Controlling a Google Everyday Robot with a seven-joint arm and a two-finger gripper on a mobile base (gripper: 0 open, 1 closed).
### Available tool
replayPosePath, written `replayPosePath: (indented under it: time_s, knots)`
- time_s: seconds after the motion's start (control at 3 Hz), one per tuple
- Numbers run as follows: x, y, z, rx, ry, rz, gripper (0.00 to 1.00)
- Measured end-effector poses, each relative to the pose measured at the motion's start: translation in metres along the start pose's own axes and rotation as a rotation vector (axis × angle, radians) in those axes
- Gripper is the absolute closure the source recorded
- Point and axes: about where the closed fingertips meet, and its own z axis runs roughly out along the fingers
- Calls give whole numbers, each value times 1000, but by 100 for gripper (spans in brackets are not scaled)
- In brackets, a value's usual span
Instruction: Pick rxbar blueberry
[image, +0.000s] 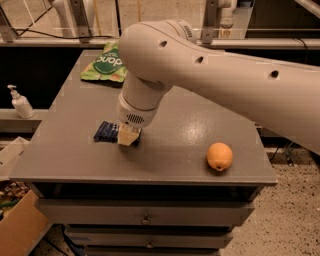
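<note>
The rxbar blueberry (105, 131), a small flat dark navy wrapper, is at the front left of the grey table (175, 150). My gripper (128, 137) comes down from the big white arm and sits on the bar's right end, which it covers. One pale finger (127, 135) shows over the wrapper. The bar still lies on the tabletop in the gripper's hold.
An orange fruit (220, 156) lies at the front right of the table. A green pouch (106, 62) lies at the back left, partly behind the arm. A white pump bottle (21, 102) stands on a ledge to the left. Drawers are below the tabletop.
</note>
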Motion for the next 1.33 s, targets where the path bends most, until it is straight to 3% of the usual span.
replayPosePath:
  time_s: [0.33,1.33]
  knots:
    - [4,-4,-4,10,3,18,100]
    - [0,-34,-47,63,26,28,100]
